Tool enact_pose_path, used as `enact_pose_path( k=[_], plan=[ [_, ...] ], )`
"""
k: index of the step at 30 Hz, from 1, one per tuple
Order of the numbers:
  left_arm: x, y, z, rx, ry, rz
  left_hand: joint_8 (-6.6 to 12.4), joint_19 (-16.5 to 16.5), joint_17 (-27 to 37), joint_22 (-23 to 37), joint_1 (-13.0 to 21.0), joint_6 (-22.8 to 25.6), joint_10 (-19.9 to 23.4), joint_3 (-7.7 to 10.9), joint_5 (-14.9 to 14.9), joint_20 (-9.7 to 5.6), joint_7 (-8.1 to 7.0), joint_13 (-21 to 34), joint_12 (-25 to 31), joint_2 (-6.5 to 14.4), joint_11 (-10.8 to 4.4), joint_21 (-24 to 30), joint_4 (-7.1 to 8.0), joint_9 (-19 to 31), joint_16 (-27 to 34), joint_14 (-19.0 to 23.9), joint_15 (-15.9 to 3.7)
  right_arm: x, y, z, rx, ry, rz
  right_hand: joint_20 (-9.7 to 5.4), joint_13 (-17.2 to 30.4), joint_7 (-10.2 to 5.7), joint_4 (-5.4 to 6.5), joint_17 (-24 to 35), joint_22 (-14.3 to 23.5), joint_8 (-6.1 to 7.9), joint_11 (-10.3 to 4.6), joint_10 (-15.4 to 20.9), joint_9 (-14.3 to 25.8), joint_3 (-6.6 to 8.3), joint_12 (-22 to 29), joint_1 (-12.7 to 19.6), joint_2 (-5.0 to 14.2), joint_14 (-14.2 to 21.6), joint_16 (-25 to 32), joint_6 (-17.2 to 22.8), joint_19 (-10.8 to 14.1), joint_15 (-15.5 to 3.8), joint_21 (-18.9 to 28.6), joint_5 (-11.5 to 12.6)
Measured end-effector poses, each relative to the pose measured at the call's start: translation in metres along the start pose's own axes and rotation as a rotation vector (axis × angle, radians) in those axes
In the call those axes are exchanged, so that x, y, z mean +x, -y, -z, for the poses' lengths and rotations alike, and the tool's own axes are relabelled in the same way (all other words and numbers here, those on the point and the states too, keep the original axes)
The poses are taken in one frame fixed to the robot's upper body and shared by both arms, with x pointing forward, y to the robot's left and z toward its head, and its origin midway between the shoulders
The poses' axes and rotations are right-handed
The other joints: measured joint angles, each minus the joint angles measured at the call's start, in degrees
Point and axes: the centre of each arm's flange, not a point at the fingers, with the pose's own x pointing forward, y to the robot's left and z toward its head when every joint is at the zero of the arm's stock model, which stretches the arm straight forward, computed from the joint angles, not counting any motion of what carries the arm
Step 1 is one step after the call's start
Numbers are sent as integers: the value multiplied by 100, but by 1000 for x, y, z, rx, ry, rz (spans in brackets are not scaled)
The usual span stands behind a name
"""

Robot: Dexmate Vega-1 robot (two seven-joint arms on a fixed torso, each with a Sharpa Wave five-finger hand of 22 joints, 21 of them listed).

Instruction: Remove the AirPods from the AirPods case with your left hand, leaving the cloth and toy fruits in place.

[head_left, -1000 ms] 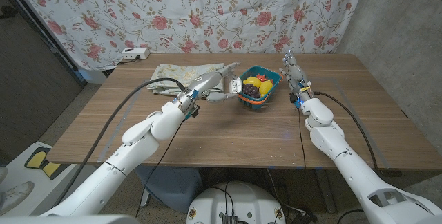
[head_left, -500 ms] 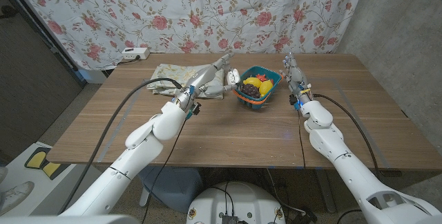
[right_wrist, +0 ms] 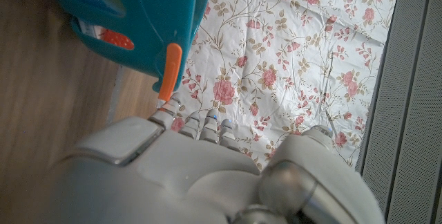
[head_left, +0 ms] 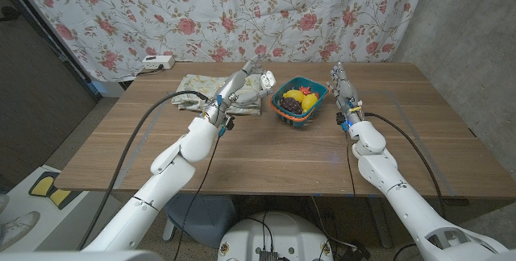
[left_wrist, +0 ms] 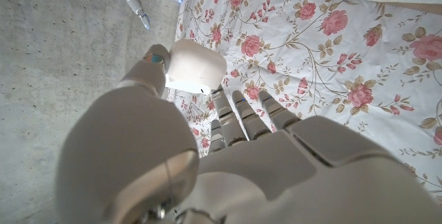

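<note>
The left robot hand (head_left: pixel 246 84) pinches the white AirPods case (head_left: pixel 267 77), raised above the cloth (head_left: pixel 211 92). The right robot hand (head_left: pixel 342 89) stands with straight fingers at 3 o'clock of the teal basket (head_left: pixel 319 102), holding nothing.

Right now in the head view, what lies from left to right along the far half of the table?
White power strip → pale floral folded cloth → left hand pinching white AirPods case → teal basket of toy fruits → right hand.

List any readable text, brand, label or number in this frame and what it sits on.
None can be read.
The white AirPods case held up by the left hand shows no legible mark.
The teal basket carries no readable label.
The white device at the table's far left edge is too small to read.
The right hand shows no lettering.
</note>
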Motion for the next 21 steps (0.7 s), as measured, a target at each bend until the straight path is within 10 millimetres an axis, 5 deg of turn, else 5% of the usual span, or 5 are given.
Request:
enact_pose_path(
  k=[21],
  plan=[
    [1,-6,-1,-134,-56,-94,-34,0,11,-1,55,33,0,-55,-4,0,33,1,0,22,0,0,-9,0,0,31,10,-3,-10,-17,-68,44,-12,43,0,-31,-24,0,0,0,-12,33,0,24,0,30,30,31,0,-32,-43,29,0,-28]
  ],
)
